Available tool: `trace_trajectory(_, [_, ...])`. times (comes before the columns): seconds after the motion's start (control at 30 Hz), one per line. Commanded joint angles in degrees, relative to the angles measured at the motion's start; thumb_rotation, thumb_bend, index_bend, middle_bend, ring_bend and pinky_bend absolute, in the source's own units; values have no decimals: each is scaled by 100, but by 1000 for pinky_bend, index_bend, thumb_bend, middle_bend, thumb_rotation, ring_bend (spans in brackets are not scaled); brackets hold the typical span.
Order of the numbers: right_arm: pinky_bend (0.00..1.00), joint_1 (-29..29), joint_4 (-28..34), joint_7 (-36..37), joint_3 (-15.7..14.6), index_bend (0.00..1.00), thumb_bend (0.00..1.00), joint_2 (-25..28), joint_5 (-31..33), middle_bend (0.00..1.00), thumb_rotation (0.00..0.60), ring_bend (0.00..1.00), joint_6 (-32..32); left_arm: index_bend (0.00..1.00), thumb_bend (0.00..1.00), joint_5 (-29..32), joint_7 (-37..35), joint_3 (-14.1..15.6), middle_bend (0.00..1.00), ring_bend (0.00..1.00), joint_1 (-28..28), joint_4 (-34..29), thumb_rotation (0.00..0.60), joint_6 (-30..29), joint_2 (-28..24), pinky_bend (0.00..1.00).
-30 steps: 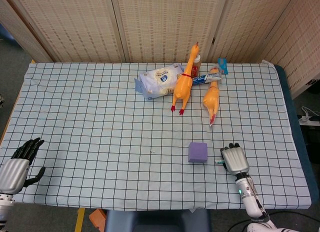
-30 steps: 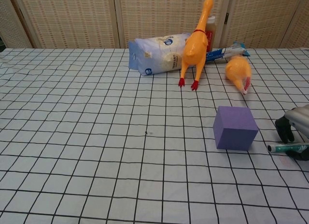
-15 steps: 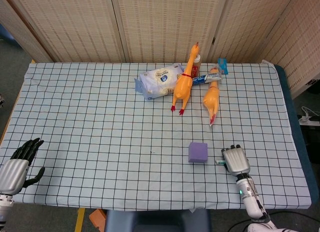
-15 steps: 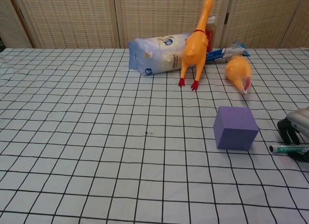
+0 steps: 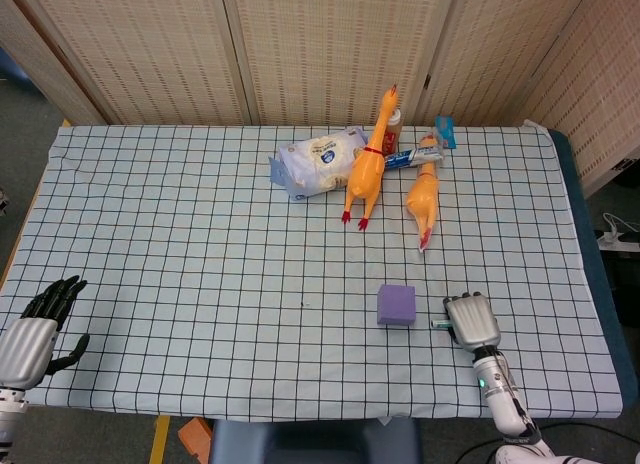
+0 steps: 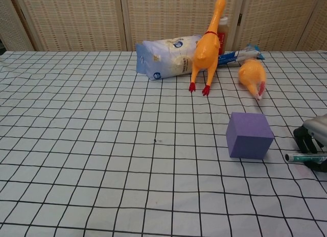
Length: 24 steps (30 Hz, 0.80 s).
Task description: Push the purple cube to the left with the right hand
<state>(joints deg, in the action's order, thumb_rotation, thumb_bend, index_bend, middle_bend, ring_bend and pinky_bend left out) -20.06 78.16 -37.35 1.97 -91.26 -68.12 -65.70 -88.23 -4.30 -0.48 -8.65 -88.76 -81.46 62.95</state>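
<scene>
Purple cube is sitting near-right of centre on the checked cloth, apparently unpushed. Right hand is lying just right of it, apart, fingers curled over a small pen-like tube; actual grip unclear. Left hand is resting open, empty. Whole push remaining.

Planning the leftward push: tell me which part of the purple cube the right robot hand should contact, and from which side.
Contact the purple cube on its flat right face, coming from the right, where the right robot hand already sits beside it. The cube rests flat on the checked cloth, open to its left.
</scene>
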Motion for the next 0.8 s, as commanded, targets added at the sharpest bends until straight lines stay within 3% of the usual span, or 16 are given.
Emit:
trace_trajectory(0.03, [526, 22, 82, 127, 21, 892, 401, 94, -39, 694, 600, 513, -38, 0, 410, 0, 1, 0, 0, 0, 0, -2, 600, 0, -1, 138])
trace_trajectory(0.5, [539, 38, 516, 405, 234, 936, 404, 606, -40, 727, 600, 536, -217, 0, 409, 15, 59, 1, 0, 0, 1, -25, 600, 13, 7, 139])
trace_trajectory(0.8, [545, -332, 834, -345, 514, 959, 406, 770, 544, 747, 600, 555, 92, 0, 407, 29, 45, -5, 0, 0, -11, -19, 600, 41, 4, 139])
